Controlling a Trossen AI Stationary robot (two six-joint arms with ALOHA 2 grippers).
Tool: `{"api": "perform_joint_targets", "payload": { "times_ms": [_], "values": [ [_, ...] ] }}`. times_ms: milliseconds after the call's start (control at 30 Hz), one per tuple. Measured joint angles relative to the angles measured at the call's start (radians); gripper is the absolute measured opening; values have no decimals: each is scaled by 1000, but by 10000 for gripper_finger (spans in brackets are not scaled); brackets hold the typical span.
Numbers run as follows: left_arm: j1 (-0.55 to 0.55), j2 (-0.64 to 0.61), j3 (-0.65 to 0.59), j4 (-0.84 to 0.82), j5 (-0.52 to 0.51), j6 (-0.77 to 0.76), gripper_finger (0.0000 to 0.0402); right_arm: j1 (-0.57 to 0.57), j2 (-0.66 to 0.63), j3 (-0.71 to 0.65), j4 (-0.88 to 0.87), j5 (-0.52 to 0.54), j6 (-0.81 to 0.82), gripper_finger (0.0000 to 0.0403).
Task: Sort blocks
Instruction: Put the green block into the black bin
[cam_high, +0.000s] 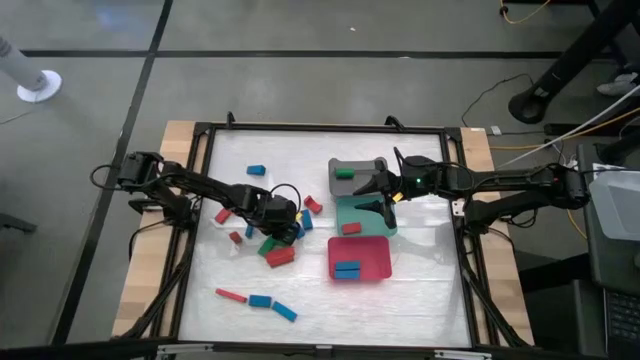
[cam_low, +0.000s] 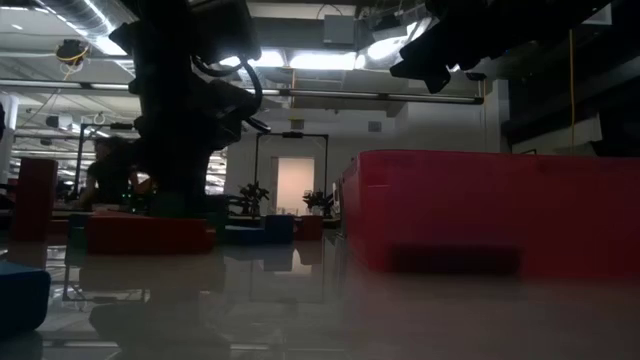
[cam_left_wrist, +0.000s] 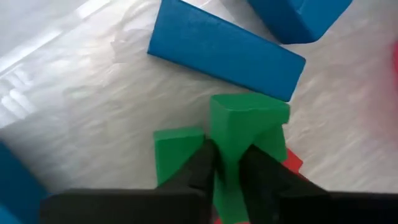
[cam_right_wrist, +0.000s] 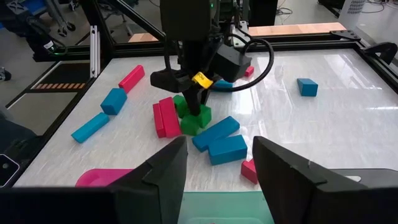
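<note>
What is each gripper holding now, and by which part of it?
The left gripper is shut on a green block, pinching a thin upright part of it, in the pile on the table. The right gripper is open above the teal tray, holding nothing.

My left gripper (cam_high: 272, 232) sits at the table's (cam_high: 430, 300) centre, fingers pinching one arch block (cam_left_wrist: 245, 134) in a cluster (cam_high: 280, 240) of blocks. At three o'clock stand three trays (cam_high: 360, 220) in a column, my right gripper (cam_high: 385, 200) above the middle one. Three blocks (cam_high: 258, 299) lie at six o'clock; a lone block (cam_high: 256, 170) at twelve.
</note>
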Motion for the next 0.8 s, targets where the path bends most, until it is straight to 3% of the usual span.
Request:
{"api": "perform_joint_targets", "payload": {
  "times_ms": [100, 433, 800],
  "values": [
    [0, -11, -2, -12, 0, 2, 11, 0, 0, 0, -1, 0, 0, 186],
    [9, -95, 0, 166, -9, -28, 10, 0, 0, 0, 2, 0, 1, 186],
    [54, -90, 0, 608, -263, -119, 10, 0, 0, 0, 42, 0, 1, 186]
  ]
}}
